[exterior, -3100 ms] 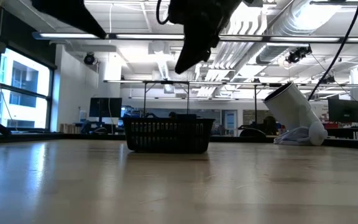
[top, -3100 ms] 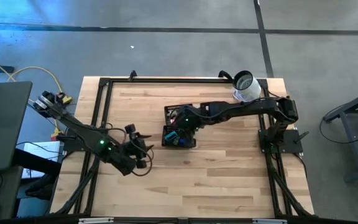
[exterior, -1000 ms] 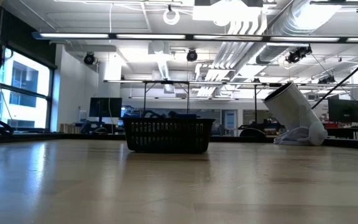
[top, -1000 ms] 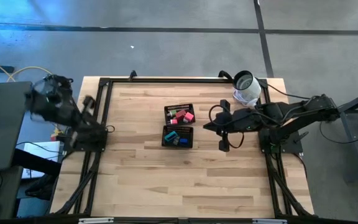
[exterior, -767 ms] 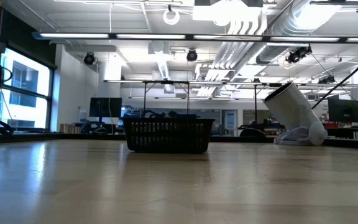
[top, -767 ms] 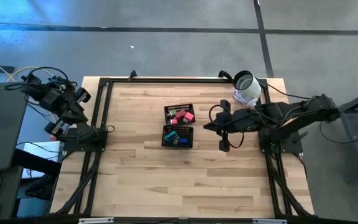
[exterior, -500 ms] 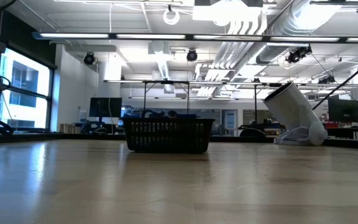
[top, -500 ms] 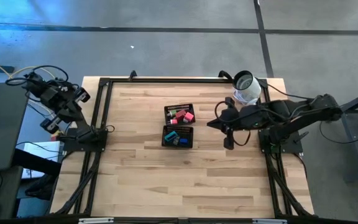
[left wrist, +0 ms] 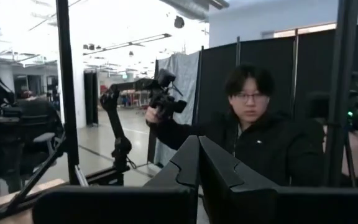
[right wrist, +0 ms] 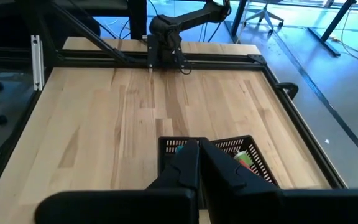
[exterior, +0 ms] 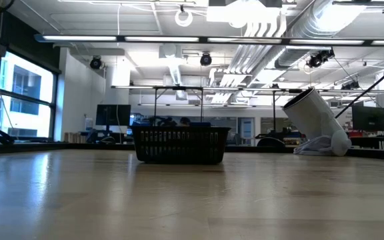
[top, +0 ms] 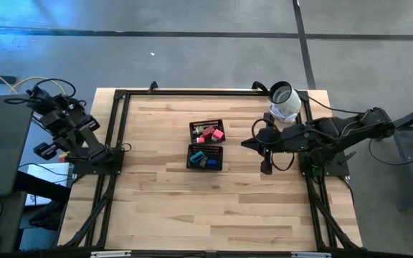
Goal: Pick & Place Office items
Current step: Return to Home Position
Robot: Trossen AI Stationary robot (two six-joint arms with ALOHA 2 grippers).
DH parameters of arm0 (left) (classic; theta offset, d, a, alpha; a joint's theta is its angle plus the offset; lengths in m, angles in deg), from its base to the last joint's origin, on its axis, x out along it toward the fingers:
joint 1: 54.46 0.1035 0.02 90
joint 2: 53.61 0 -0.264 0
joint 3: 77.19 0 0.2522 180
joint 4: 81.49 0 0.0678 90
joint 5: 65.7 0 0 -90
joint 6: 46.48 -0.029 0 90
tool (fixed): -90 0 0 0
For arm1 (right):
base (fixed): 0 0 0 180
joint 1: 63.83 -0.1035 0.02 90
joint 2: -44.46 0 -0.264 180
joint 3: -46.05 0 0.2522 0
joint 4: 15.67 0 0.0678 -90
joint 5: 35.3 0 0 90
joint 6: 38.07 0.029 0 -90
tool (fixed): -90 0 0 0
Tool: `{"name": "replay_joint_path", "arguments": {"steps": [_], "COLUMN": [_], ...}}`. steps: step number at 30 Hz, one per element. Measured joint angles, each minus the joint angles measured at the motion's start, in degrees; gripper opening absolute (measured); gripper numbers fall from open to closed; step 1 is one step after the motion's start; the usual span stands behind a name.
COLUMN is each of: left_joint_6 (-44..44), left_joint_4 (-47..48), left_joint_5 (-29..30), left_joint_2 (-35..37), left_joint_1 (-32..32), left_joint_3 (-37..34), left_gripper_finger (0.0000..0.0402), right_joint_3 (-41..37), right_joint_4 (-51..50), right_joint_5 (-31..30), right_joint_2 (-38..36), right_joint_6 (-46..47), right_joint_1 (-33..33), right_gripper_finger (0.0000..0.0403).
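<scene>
Two black mesh trays stand at the middle of the table, also seen in the low view (exterior: 181, 145) and the right wrist view (right wrist: 229, 152). Red and pink office items (top: 208, 132) lie in the far tray; green, teal and blue ones (top: 205, 159) lie in the near one. My right gripper (top: 249, 142) hovers shut to the right of the trays, pointing at them, its shut fingers (right wrist: 188, 163) above the bare table. My left gripper (top: 47, 147) is shut, folded back beyond the table's left edge, its shut fingers (left wrist: 188, 158) facing away from the table.
A white-and-grey roll (top: 284, 100) lies tilted at the far right corner (exterior: 315, 120). A black frame rail (top: 192, 92) runs around the tabletop. A person in a dark top (left wrist: 253, 130) sits beyond the table's left side, holding a dark handle.
My left arm has swung back and folded over its base off the table's left edge, its gripper turning about and rising. My right gripper has drawn back slightly from the trays toward the table's right edge. Both have closed; the trays and pieces have not moved.
</scene>
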Motion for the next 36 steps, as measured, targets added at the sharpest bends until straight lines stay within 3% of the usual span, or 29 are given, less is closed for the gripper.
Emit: {"name": "replay_joint_path", "arguments": {"steps": [10, 25, 36], "left_joint_6": [4.0, 8.4, 9.2], "left_joint_4": [1.7, 3.9, 4.5], "left_joint_5": [-2.5, -13.5, -25.3], "left_joint_2": [0.0, 0.1, 0.1], "left_joint_1": [9.3, 32.6, 49.8], "left_joint_3": [-0.3, -0.6, -0.6], "left_gripper_finger": [0.0001, 0.0001, 0.0001], "right_joint_3": [0.0, 0.0, 0.0], "right_joint_4": [1.7, 1.7, 1.4], "right_joint_5": [-1.7, -2.6, -2.6], "right_joint_2": [0.0, -0.4, -0.4], "right_joint_6": [0.0, -0.7, -0.9], "right_joint_1": [-1.5, -1.9, -1.9], "right_gripper_finger": [0.0002, 0.0002, 0.0002]}}
